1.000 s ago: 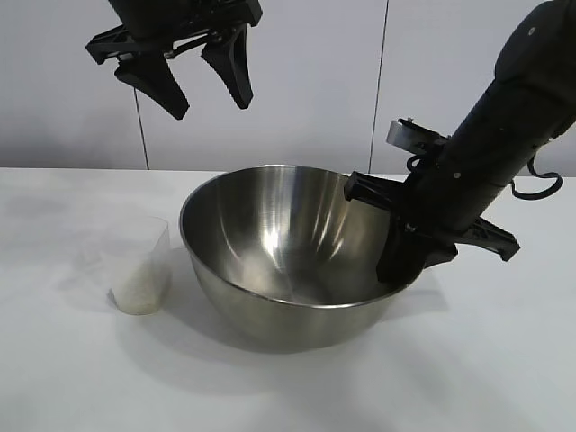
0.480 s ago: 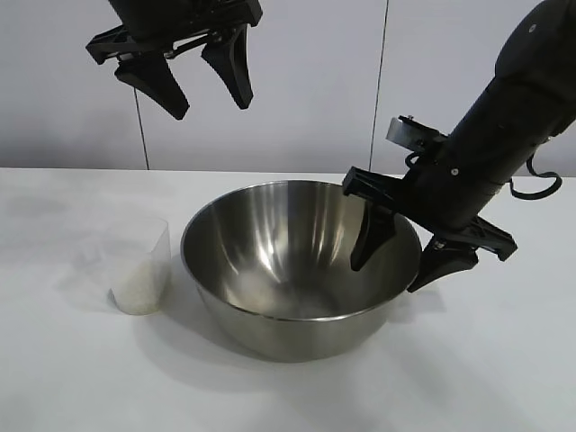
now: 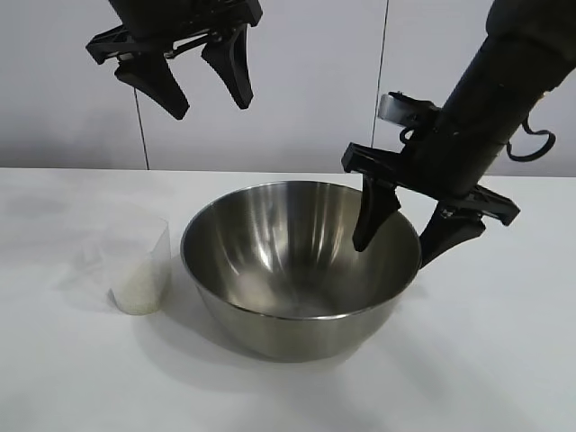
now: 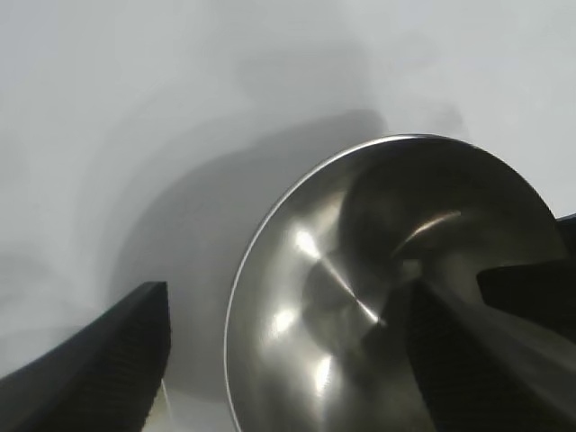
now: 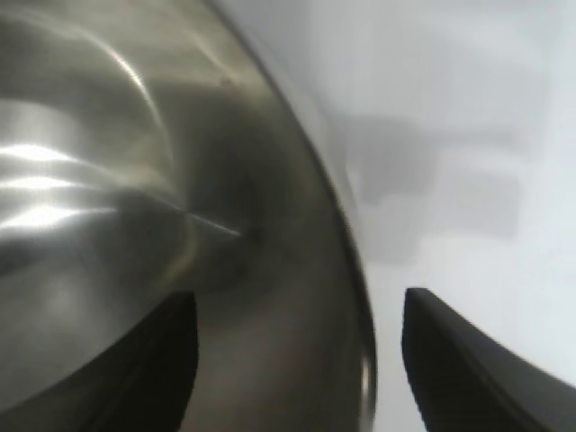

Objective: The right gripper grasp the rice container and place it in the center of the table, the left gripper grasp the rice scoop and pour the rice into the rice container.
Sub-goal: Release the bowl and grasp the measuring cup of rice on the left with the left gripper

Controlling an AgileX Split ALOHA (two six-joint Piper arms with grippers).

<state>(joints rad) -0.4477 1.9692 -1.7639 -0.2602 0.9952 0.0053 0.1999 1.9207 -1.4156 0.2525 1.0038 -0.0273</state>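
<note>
You had the rice scoop (image 3: 139, 267) just L of the rice container (image 3: 301, 268), below the left gripper (image 3: 200, 79), fingers spread. Right gripper (image 3: 407, 236) straddled the container's R rim, spread, gripping nothing.

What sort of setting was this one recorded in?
Probably a lab or test bench, not a kitchen: a plain white table, a bare panelled wall, and only a steel bowl and a plastic cup set out.

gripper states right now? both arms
Left gripper: open, empty, high above the rice scoop.
Right gripper: open, holding nothing, fingers astride the rice container rim.
</note>
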